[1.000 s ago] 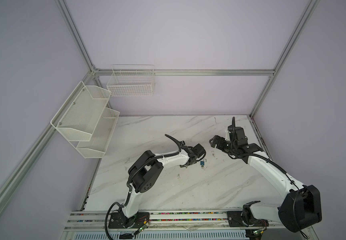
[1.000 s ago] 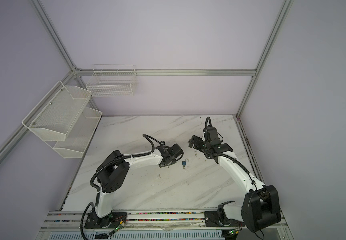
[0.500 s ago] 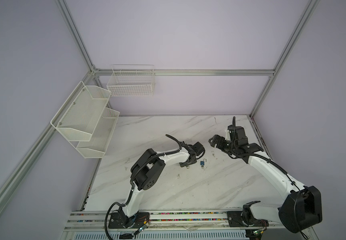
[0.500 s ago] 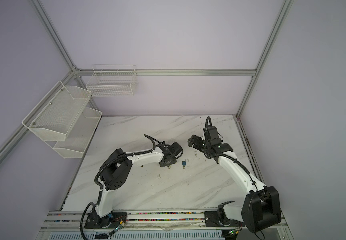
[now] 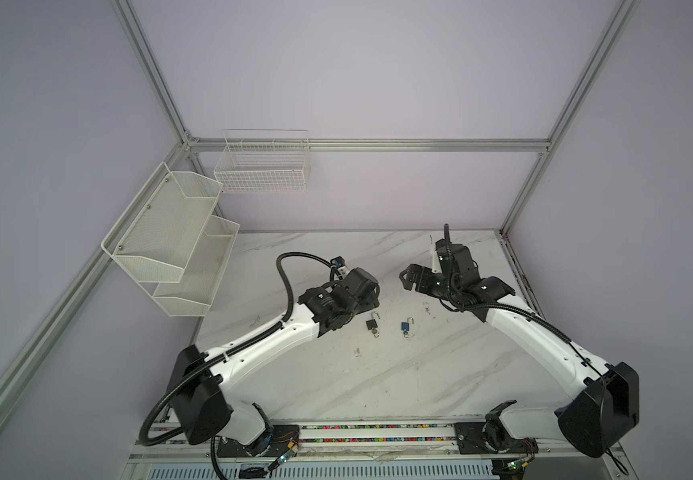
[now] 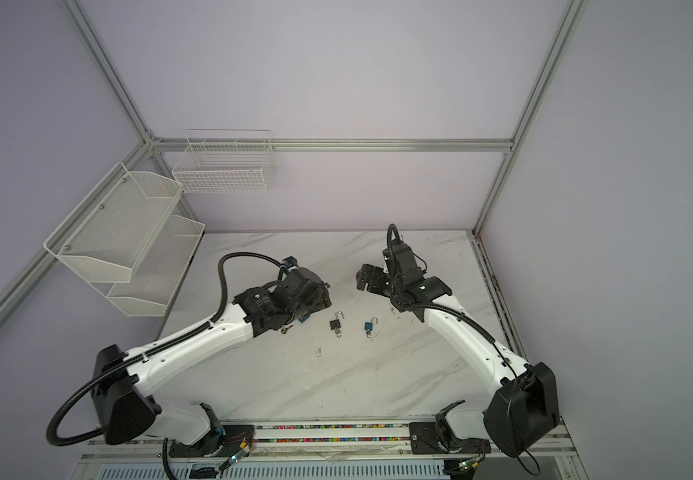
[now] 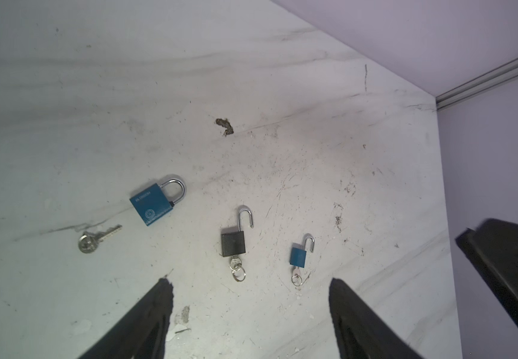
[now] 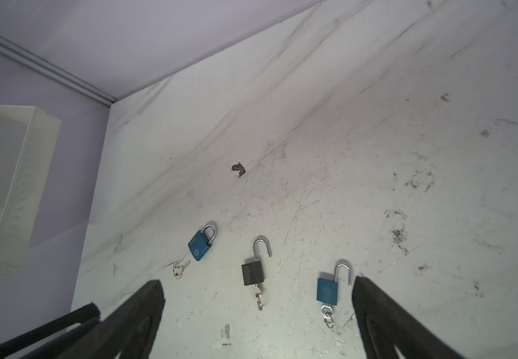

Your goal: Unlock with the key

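Observation:
Three padlocks lie on the marble table (image 7: 313, 93). The large blue padlock (image 7: 157, 203) (image 8: 201, 245) has its shackle shut, and a loose key (image 7: 97, 240) (image 8: 180, 268) lies beside it. The black padlock (image 7: 233, 244) (image 5: 372, 324) and the small blue padlock (image 7: 298, 256) (image 5: 406, 327) have their shackles swung open, each with a key in its base. My left gripper (image 7: 250, 289) hangs open above the table, holding nothing. My right gripper (image 8: 256, 281) (image 5: 409, 279) is open too, raised over the locks with nothing in it.
A white mesh two-tier shelf (image 5: 170, 245) and a wire basket (image 5: 263, 166) hang on the walls at the back left. The large blue padlock (image 6: 304, 319) and loose key (image 6: 286, 330) peek out from under my left wrist in a top view.
My left gripper has opened wide and risen well above the black and small blue padlocks. The right arm has risen a little and moved to the left.

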